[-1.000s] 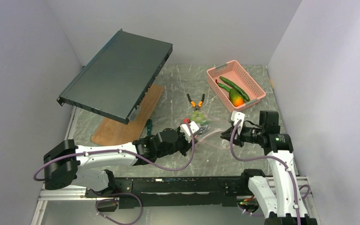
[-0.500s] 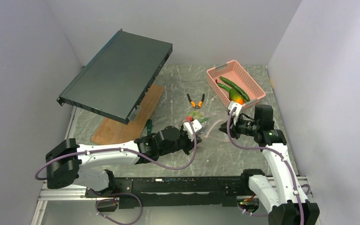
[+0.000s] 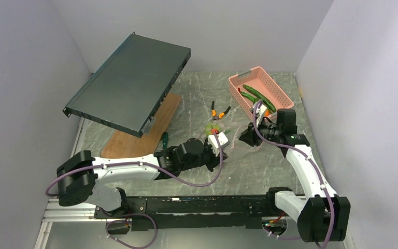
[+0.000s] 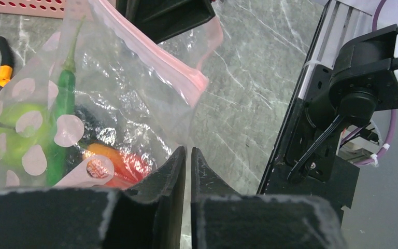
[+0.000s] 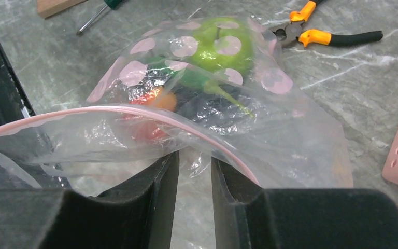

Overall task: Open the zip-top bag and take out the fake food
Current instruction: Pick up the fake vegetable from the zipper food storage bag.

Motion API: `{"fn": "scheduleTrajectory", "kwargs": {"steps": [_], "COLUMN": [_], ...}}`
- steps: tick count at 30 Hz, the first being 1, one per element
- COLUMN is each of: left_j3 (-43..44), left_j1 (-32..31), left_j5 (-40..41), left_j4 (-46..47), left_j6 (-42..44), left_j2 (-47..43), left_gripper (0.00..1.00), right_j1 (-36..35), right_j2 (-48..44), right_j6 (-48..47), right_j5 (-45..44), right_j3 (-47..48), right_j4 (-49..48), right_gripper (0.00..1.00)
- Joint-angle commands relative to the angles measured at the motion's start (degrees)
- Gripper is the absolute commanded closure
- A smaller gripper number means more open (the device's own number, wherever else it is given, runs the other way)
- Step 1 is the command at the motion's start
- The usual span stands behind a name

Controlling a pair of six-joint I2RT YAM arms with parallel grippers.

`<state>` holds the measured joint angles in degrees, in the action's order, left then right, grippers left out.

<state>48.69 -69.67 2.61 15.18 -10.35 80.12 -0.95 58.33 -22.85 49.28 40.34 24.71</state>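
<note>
The zip-top bag (image 3: 234, 141) lies on the marble table between my two grippers, its pale pink zip strip (image 5: 134, 111) arching across the right wrist view. Fake food shows through the plastic: a green apple (image 5: 218, 45), a long green piece (image 4: 62, 104), a dark bunch (image 5: 207, 106) and a red-orange piece (image 4: 127, 165). My left gripper (image 4: 187, 153) has its jaws almost together, pinching the bag's edge below the strip. In the right wrist view my right gripper (image 5: 194, 155) stands at the bag's mouth. Its jaws are apart and loose film lies in the gap.
A pink basket (image 3: 282, 101) at the back right holds long green cucumbers (image 3: 256, 93). Orange-handled pliers (image 3: 217, 111) lie just behind the bag. A green-handled screwdriver (image 3: 164, 139), a wooden board (image 3: 134, 140) and a tilted dark panel (image 3: 129, 83) fill the left side.
My right gripper has moved away from me towards the basket and its jaws have spread. My left gripper has moved slightly to the right. The bag and the pliers have shifted with them.
</note>
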Motion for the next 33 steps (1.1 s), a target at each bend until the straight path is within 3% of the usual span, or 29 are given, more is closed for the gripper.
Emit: {"fn": "scheduleTrajectory", "kwargs": {"steps": [1, 4, 11, 15, 21, 29, 33], "left_j3": [0.90, -0.59, -3.87, -4.87, -1.35, 5.97, 8.80], "left_j1": [0.06, 0.14, 1.27, 5.53, 12.51, 17.53, 19.20], "left_j5": [0.27, 2.45, 7.28, 6.08, 1.08, -1.29, -0.99], "left_j4": [1.98, 1.51, 0.49, -0.42, -3.59, -6.33, -7.37], "left_j6": [-0.61, -0.12, 0.88, -1.58, -5.58, -7.22, -6.62], "left_j2": [-1.80, -3.85, -9.93, -11.58, -8.89, 2.70, 8.50], "left_gripper": [0.83, 0.70, 0.21, 0.06, 0.04, 0.29, 0.33], "right_j1": [2.06, 3.16, 4.85, 6.21, 6.93, 6.93, 6.66], "right_j2": [0.71, 0.89, 1.28, 0.66, 1.11, 5.21, 6.94], "right_j6": [6.77, 8.83, 13.27, 15.69, 20.34, 25.45, 24.93], "right_j5": [-0.50, -0.22, 2.04, 3.74, 4.64, 4.90, 4.67], "right_j3": [0.40, -0.31, -1.62, -2.87, -5.38, -5.66, -5.31], "right_j4": [-6.22, -7.78, -10.11, -11.34, -14.63, -17.58, -17.54], "right_gripper": [0.68, 0.66, 0.64, 0.63, 0.62, 0.62, 0.62]}}
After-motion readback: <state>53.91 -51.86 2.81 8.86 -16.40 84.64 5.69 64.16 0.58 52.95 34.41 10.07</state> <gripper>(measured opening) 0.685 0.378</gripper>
